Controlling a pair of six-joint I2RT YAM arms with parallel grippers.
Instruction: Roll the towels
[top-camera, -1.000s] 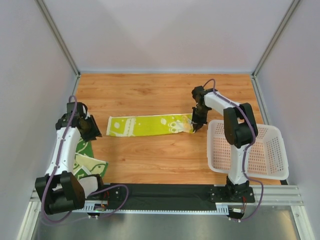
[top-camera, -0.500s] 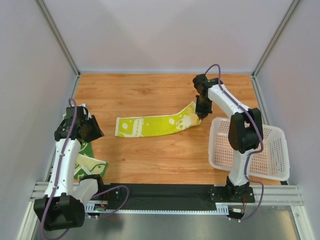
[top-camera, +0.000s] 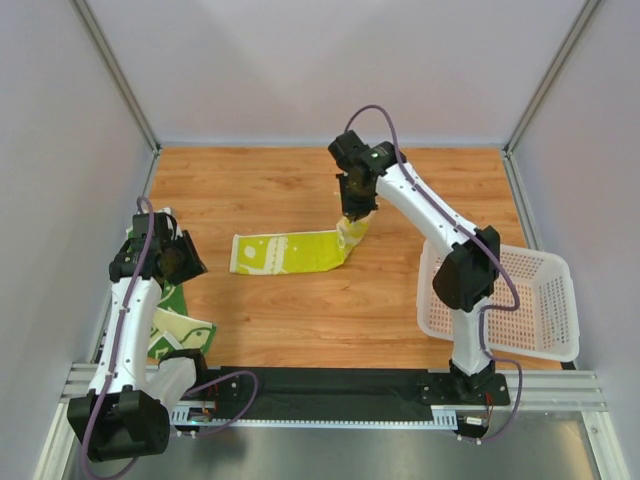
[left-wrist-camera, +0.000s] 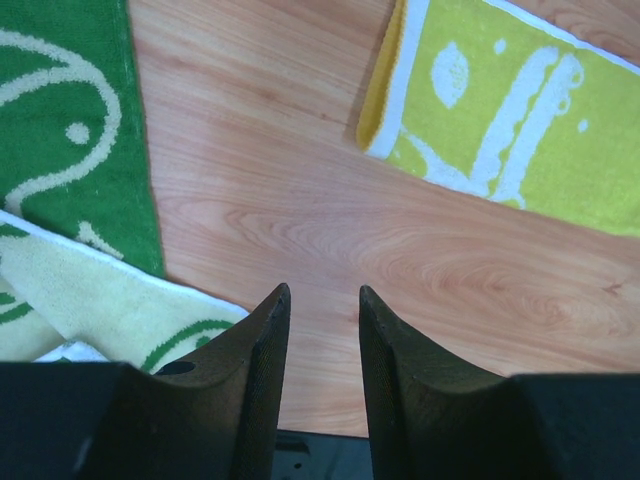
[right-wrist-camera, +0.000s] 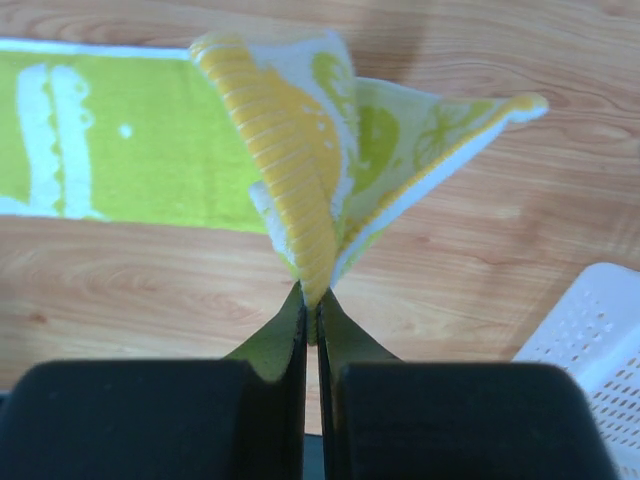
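Cloth with a short nap lies crumpled closest to the arm bases on the left. The dark green towel (top-camera: 170, 300), printed with cream swirls, is bunched at the near left edge of the table (top-camera: 280, 190), with a cream-backed corner folded over. Just beside it, above bare wood-grain board, the left gripper (left-wrist-camera: 320, 292) is seen with its dark tapered jaws apart and nothing between them. On the near right a white plastic basket (top-camera: 540, 300) is set, rectangular and perforated throughout. Farther in, the pale yellow towel (top-camera: 285, 252) is spread as a flat strip at mid-table. Its right end is pinched tight and held raised in a ribbed, drooping fold by the clamped right gripper (right-wrist-camera: 312, 300).
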